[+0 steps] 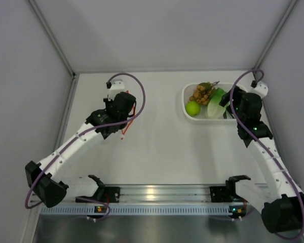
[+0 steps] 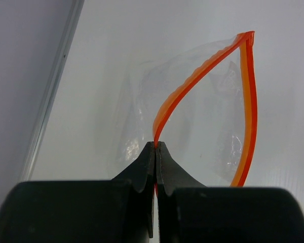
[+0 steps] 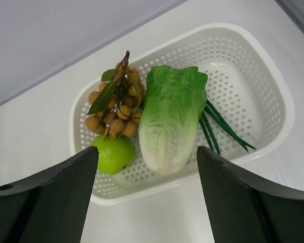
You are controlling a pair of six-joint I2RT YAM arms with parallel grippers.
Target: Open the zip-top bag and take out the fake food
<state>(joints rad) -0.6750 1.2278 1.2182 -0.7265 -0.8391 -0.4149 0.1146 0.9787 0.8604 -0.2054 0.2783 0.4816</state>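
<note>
My left gripper (image 2: 156, 146) is shut on the orange-red strip of the zip-top bag (image 2: 205, 119). The bag's mouth gapes wide and nothing shows inside the clear plastic. From above, the left gripper (image 1: 125, 117) holds the bag (image 1: 125, 127) over the table's left half. All the fake food lies in a white basket (image 3: 253, 71): lime-green fruit (image 3: 114, 153), lettuce (image 3: 169, 116) and brown ball cluster (image 3: 114, 119). My right gripper (image 3: 147, 149) hovers open above the basket, nothing between its fingers. Seen from above, it (image 1: 232, 107) is at the basket's right end.
The perforated basket (image 1: 185, 101) stands at the back right, near the wall, with thin dark green leaves (image 3: 223, 129) beside the lettuce. Enclosure walls and metal posts close off the table on the left, back and right. A metal rail runs along the near edge.
</note>
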